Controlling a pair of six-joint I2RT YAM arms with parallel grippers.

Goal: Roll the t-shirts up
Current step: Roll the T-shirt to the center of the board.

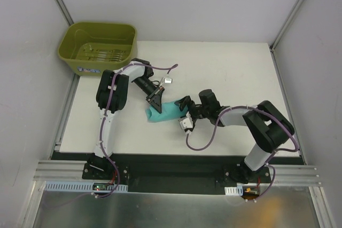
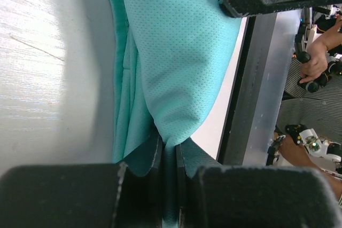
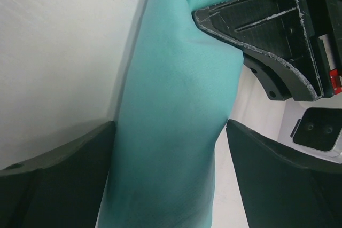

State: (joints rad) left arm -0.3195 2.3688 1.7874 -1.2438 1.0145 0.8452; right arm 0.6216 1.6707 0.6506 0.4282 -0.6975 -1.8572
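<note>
The teal t-shirt (image 1: 165, 112) lies as a short roll in the middle of the white table (image 1: 235, 73). My left gripper (image 1: 155, 100) comes down on the roll's left end and is shut on a pinch of the fabric. The left wrist view shows the t-shirt (image 2: 176, 52) bunching into the closed left gripper (image 2: 170, 149). My right gripper (image 1: 183, 112) stands open at the roll's right end. In the right wrist view the t-shirt (image 3: 176, 105) runs between the right gripper (image 3: 171, 126) fingers, with a gap at the right finger. The left gripper (image 3: 267, 41) shows at the far end.
An olive-green plastic tub (image 1: 68, 52) stands at the table's back left corner. Grey walls close in both sides and the back. A metal rail (image 1: 299, 174) runs along the near edge by the arm bases. A person's hands (image 2: 315, 62) show beyond the table edge.
</note>
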